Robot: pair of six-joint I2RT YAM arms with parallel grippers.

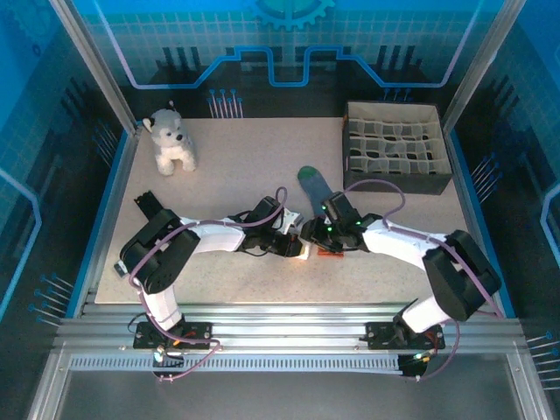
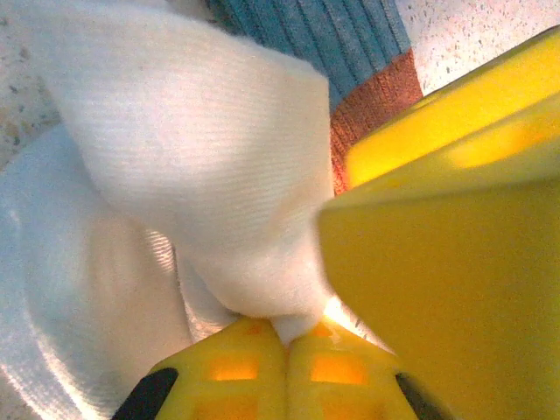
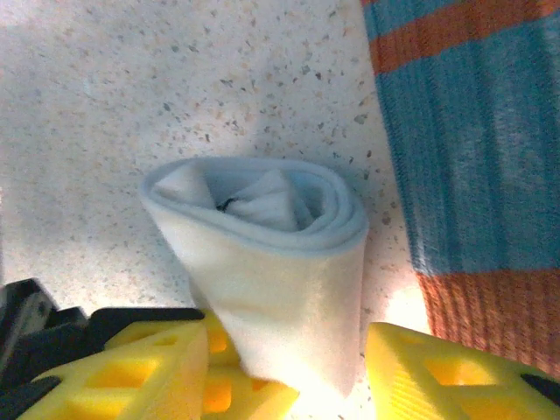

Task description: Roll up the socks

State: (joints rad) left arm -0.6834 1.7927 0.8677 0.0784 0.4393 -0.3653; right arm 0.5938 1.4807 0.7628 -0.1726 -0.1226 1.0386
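Socks: two, both at the middle of the worktop (image 3: 175,87), where the arms meet.
White sock (image 3: 262,254): wound into a loose tube, its open spiral end pointing away from the right hand.
Teal sock (image 3: 472,157): lies flat just beside the white roll, orange cuff toward the near edge, not rolled.
Left hand (image 2: 284,337): fingers pressed together, pinching a fold of the white sock at their tips.
Right hand (image 3: 284,341): spread, with one finger on each side of the roll. A sliver of light shows at the right finger, so it does not look clamped.
Step in hand: likely securing the white roll. The teal sock looks untouched.
Risk, unrolling: the layers look slack. If the left hand lets go before the right one squeezes, the tube may spring open.
Risk, dragging: the left hand pinches only a fold. A pull on it could draw the inner layers out and undo the spiral.
Risk, collision: the two hands are crowded together, and in the left wrist view the right finger sits right beside the pinch. A small sideways move could knock them together.
Risk, snagging: the teal cuff is near the right finger and could get caught in a closing grip.
Others: the plush dog (image 1: 171,142) and the divided box (image 1: 398,184) sit well apart at the far side.
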